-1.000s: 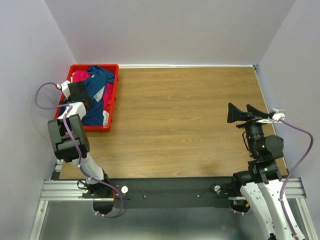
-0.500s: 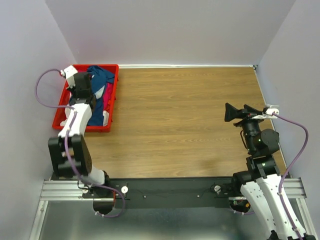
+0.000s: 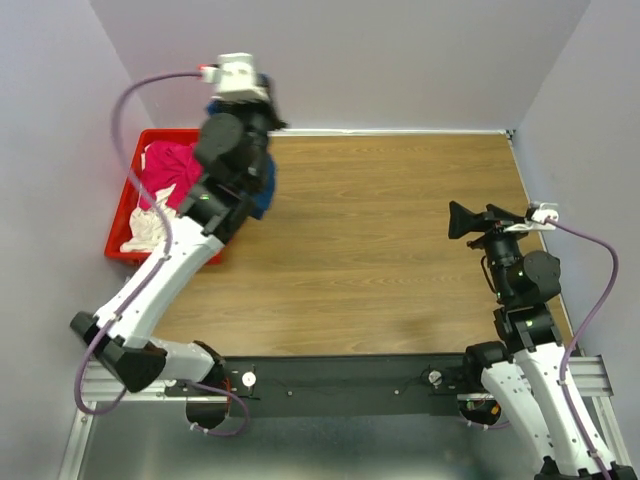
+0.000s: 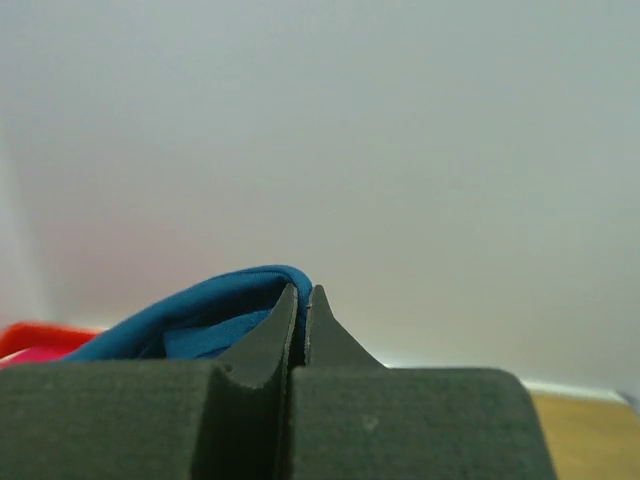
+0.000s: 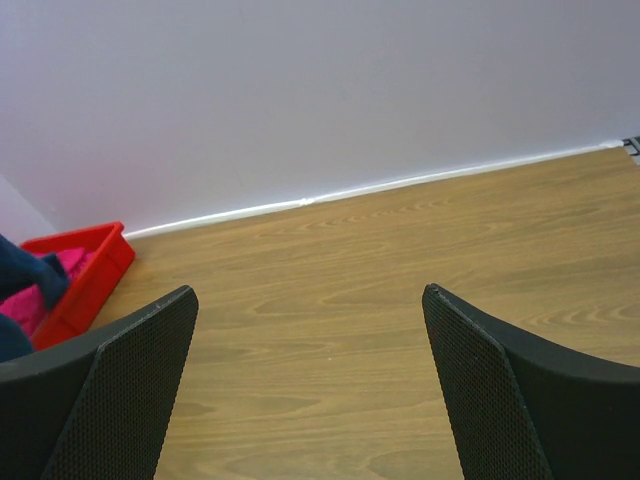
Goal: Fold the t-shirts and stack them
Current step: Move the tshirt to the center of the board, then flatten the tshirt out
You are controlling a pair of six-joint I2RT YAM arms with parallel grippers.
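The left jaws are clenched on the blue t-shirt. In the left wrist view the two fingers meet tip to tip, with a fold of the blue cloth pinched in between and bulging out to the left of them. From above, the left arm reaches up high towards the far wall, and the blue t-shirt hangs beneath the jaws, over the far left part of the worktop and just beside the red crate. How much of the shirt touches the wood cannot be told, since the arm hides most of it.

The crate sits below and to the left of the left jaws. Inside it lie a magenta-pink t-shirt at the far end and a white t-shirt at the near end, both bunched up.

The right jaws are released and spread wide, the dark fingers well apart with nothing between them but bare worktop. They hover above the right side of the worktop and point left across it. Far ahead of these jaws and off to their left, the crate shows at the wall's foot, with pink cloth inside and the blue shirt in front.
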